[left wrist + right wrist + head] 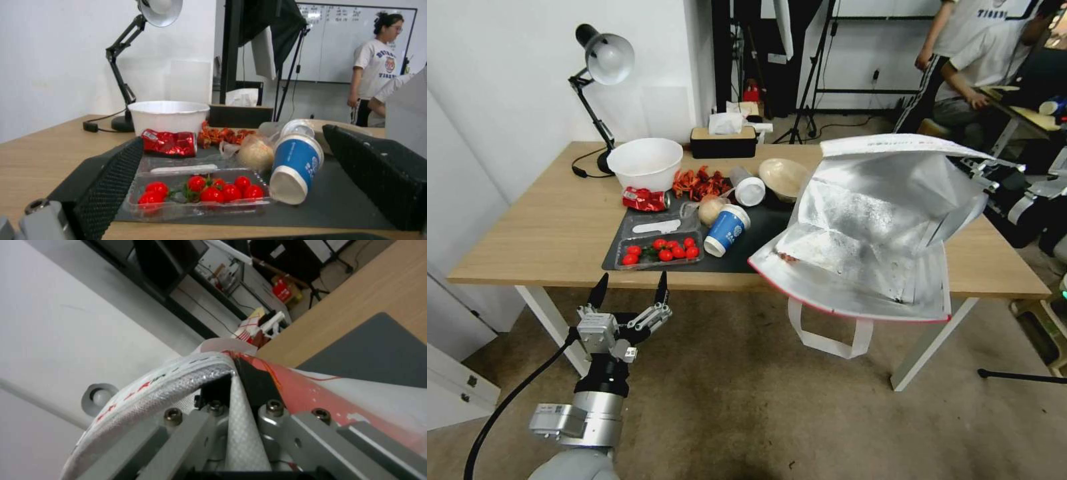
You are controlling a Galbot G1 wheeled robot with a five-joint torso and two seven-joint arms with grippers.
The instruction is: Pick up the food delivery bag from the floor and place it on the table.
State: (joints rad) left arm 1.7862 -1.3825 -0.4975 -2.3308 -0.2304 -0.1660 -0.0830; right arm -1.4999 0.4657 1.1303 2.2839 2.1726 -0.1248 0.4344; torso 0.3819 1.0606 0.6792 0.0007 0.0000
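Observation:
The food delivery bag [867, 233] hangs tilted over the right half of the table [547, 233], its open mouth toward me showing silver foil lining. Its red-edged lower rim juts past the table's front edge, and a white strap loop [827, 341] dangles below it above the floor [727, 413]. My right gripper [986, 172] holds the bag at its upper right corner. In the right wrist view the right gripper [238, 373] is shut on white strap and the red-and-white bag [356, 396]. My left gripper [630, 293] stands open, empty, just below the table's front edge, left of the bag.
A dark grey mat [760, 247] holds a tray of cherry tomatoes [660, 252], a tipped blue cup [727, 230], a crushed red can [646, 199] and red crawfish [699, 183]. Behind stand a white bowl [646, 162], a desk lamp [602, 63] and a tissue box [724, 141].

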